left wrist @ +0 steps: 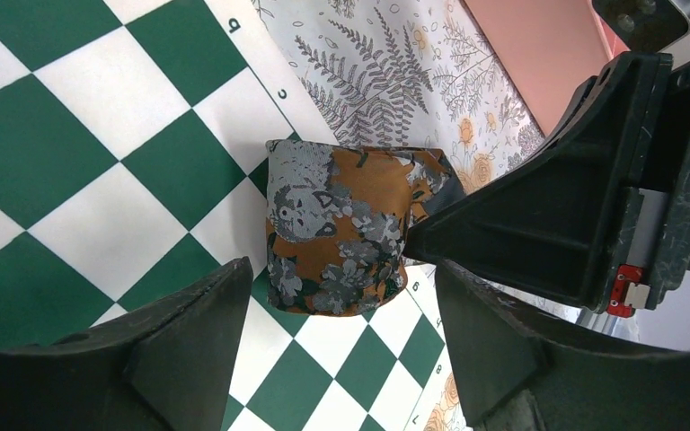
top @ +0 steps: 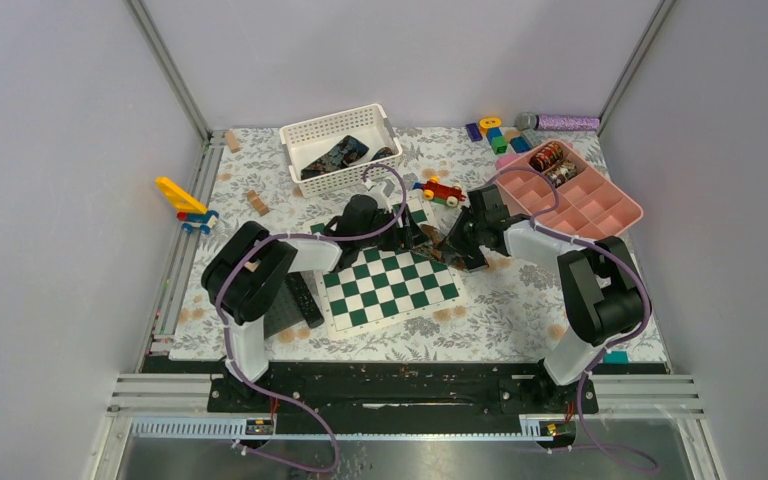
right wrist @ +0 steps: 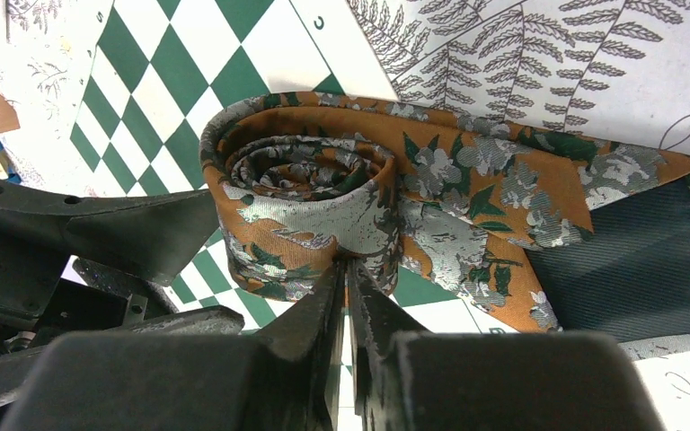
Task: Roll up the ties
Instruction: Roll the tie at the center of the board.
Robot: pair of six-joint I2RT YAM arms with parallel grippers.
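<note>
My right claw (right wrist: 346, 269) pinches the half-rolled orange floral tie (right wrist: 305, 180) at the one chessboard's (top: 390, 285) edge. My left claw (left wrist: 337, 274) gapes wide beside it. The floral-clothed table (top: 520, 300) carries one white basket (top: 310, 135) and one pink tray (top: 615, 215), with grey walls (top: 60, 150) around.

Even, bright light casts soft shadows; wrist views show the tie (right wrist: 305, 206) sharply, the foreground slightly soft.

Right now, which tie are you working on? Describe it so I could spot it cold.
Find the green-and-white chessboard mid-table; at its right edge, pinched by the right end effector, sits the half-rolled tie. It is orange-brown with grey flowers, its tail loose, unlike the dark ties in the white basket and the finished coils in the pink tray.
</note>
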